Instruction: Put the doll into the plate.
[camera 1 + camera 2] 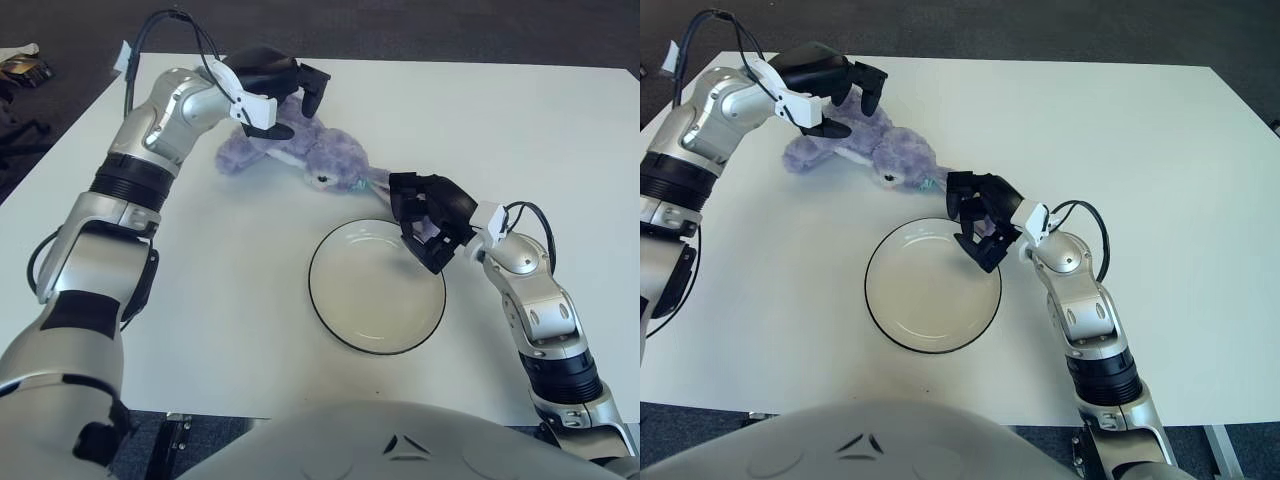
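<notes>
A purple plush doll (310, 155) lies on the white counter (560, 140), stretched from the far left toward the middle, its face end pointing at the plate (376, 286) but stopping short of the rim, so no part of it is in the dish. The left robot hand (270, 85) hangs just above the doll's far, left-hand end, its dark fingers (310, 85) spread in a loose arch and holding nothing; whether the lower finger touches the fur cannot be told. The right robot hand (430, 215) sits at the plate's far right edge, over the rim, with the doll's ears running in between its fingers. Its black fingers (975, 215) are curled inward, and a small pale bit of the doll shows between them, though a firm grip cannot be made out. The plate is white with a dark rim, lying near the counter's front middle.
</notes>
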Robot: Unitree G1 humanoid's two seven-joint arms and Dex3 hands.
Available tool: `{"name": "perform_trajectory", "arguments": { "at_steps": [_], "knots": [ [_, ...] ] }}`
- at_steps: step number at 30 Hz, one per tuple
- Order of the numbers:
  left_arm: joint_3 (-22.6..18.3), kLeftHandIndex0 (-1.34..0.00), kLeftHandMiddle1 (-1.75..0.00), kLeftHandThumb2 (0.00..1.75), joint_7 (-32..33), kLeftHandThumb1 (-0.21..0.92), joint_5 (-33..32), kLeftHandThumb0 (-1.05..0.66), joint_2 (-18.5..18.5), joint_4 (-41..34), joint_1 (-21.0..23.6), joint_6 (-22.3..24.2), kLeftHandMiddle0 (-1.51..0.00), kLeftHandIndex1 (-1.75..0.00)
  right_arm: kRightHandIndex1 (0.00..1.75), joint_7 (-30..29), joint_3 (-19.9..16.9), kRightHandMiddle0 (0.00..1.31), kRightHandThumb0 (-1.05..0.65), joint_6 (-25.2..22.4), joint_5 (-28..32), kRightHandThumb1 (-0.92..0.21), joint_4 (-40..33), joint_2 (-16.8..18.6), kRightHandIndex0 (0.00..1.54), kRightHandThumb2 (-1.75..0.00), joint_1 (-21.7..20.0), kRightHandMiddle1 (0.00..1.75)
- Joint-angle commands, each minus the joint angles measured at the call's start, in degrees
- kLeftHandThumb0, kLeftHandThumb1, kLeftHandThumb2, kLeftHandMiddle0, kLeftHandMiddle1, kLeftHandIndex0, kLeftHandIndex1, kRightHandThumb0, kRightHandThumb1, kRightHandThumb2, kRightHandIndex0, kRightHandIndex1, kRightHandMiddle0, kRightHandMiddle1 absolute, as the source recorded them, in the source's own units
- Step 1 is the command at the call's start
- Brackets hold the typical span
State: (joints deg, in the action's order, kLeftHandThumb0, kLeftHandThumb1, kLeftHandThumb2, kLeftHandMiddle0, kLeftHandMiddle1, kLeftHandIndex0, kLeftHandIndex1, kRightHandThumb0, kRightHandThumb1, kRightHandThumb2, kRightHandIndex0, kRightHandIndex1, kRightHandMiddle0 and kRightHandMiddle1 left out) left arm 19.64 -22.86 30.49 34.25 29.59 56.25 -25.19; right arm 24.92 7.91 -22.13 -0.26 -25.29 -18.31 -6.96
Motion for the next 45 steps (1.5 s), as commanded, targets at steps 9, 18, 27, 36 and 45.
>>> {"name": "perform_trajectory", "arguments": {
  "at_steps": [9, 18, 27, 36, 45],
  "knots": [
    [-1.6, -0.36, -1.51, 1.13, 8.8, 0.4, 4.0, -0.01, 1.9, 3.0, 1.2, -3.9, -0.65, -1.73, 1.63, 0.8, 0.4, 0.73, -0.01, -0.7, -0.4, 0.11, 0.6, -1.9, 0.94, -1.75, 0.2, 1.75],
    [-2.1, -0.28, -1.5, 0.91, 13.5, 0.58, 7.0, -0.01, 2.9, 2.5, 0.7, -3.9, -0.54, -1.7, 1.66, 1.0, 1.0, 0.73, -0.01, -1.0, -1.2, 0.1, 0.5, -3.0, 0.92, -1.75, 0.2, 1.75],
    [-0.5, -0.01, -1.44, 0.77, 8.5, 0.53, 10.0, -0.59, 4.6, 2.3, 1.4, -0.3, -0.24, -1.22, 1.66, 1.0, 1.2, 0.73, -0.01, 0.0, -1.1, 0.1, 1.0, -3.0, 0.92, -1.75, 0.1, 1.75],
    [-0.4, 0.0, -1.19, 0.65, 4.1, 0.63, 9.6, -0.77, 5.5, 2.7, 1.5, 0.8, -0.12, -0.96, 1.66, 1.2, 1.3, 0.73, -0.01, 1.8, -1.1, 0.1, 1.9, -3.1, 0.92, -1.75, 0.4, 1.75],
    [-0.4, 0.0, -1.13, 0.53, 2.2, 0.73, 9.4, -0.84, 6.1, 4.4, 1.7, 0.5, -0.09, -0.83, 1.64, 0.9, 1.1, 0.72, 0.0, 1.5, -0.8, 0.1, 1.9, -2.8, 0.93, -1.75, 0.6, 1.75]
  ]
}}
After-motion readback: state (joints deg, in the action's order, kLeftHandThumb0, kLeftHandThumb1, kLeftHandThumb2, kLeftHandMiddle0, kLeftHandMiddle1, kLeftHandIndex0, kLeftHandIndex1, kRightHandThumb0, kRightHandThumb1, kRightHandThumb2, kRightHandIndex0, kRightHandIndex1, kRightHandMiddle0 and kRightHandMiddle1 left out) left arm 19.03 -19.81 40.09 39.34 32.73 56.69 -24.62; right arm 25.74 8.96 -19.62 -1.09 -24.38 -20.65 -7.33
